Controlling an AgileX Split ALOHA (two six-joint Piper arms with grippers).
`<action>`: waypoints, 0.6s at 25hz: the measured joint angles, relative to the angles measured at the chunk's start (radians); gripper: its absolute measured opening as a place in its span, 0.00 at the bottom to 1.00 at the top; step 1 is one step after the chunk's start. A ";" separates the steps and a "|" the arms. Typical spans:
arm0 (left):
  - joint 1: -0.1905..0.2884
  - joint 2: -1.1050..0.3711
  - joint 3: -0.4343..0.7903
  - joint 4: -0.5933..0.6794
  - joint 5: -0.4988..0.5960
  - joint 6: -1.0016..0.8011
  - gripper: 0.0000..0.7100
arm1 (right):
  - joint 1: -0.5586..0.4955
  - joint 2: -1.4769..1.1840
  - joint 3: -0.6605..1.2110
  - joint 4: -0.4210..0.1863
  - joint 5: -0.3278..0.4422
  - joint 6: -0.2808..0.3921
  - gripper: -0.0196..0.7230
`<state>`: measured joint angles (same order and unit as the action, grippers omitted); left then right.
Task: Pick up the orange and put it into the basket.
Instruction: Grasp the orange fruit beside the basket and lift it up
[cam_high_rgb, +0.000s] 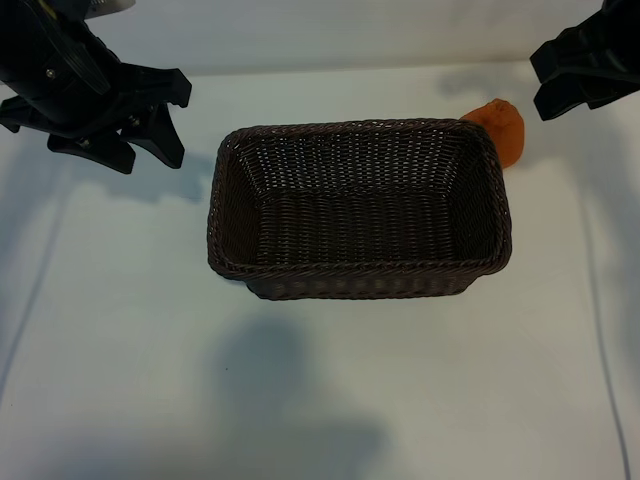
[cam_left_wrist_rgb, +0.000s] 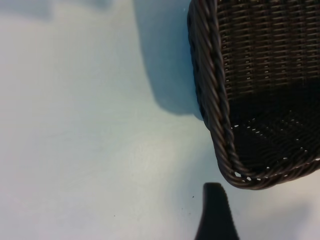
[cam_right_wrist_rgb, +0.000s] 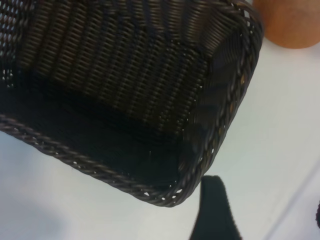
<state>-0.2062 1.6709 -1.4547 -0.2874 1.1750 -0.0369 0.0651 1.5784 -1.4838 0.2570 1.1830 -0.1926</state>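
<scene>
One small matte orange fruit (cam_high_rgb: 502, 128) lies on the white table (cam_high_rgb: 120, 350) touching one dark brown woven wicker basket (cam_high_rgb: 360, 283), just beside the right gripper's (cam_high_rgb: 580, 72) spread, empty jaws, well apart from the left gripper's (cam_high_rgb: 140, 118) spread jaws.

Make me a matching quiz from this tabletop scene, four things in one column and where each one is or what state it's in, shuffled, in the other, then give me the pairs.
Column one:
1. orange
2. basket
3. left gripper
4. right gripper

Column two:
A. mid-table, nothing inside
B. open, above the table off the basket's left end
C. on the table against the basket's far right corner
D. open, above the table just right of the orange

Pairs: 1-C, 2-A, 3-B, 4-D
</scene>
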 joint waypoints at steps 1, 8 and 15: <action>0.000 0.000 0.000 0.000 0.000 0.000 0.74 | 0.000 0.000 0.000 0.000 0.000 0.000 0.66; 0.000 0.000 0.000 0.000 0.000 0.000 0.74 | 0.000 0.000 0.000 0.000 -0.001 0.000 0.66; 0.000 0.000 0.000 0.000 0.000 0.000 0.74 | 0.000 0.000 0.000 0.000 -0.029 0.000 0.66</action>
<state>-0.2062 1.6709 -1.4547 -0.2874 1.1750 -0.0369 0.0651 1.5784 -1.4838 0.2570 1.1544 -0.1926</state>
